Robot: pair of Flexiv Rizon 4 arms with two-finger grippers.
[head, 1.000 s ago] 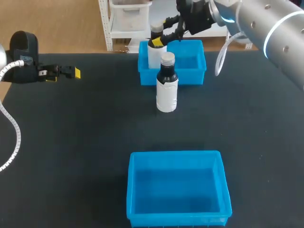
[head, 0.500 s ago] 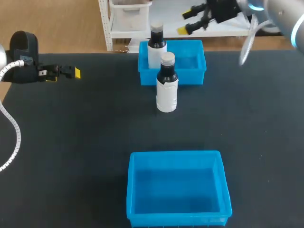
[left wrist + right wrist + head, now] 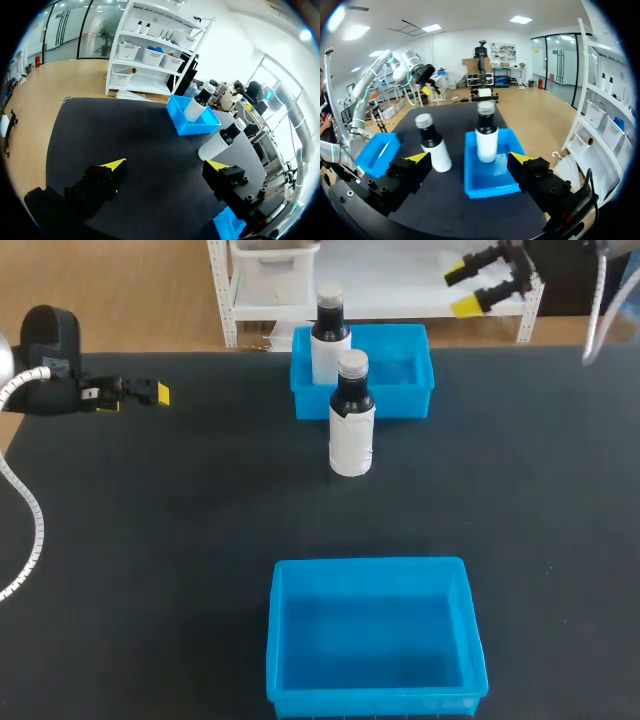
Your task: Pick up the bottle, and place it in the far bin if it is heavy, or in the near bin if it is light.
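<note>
Cannot see the foot of the rear bottle (image 3: 330, 335) behind the wall of the far bin (image 3: 400, 400) and the front bottle (image 3: 351, 430), nor most of the right arm (image 3: 560, 258) past the head view's corner.

Left gripper (image 3: 135, 396), fingers apart, at left; right gripper (image 3: 462, 290) likewise, far back.

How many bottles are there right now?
2. One bottle stands upright in the far bin; the other bottle stands on the table just in front of it.
</note>
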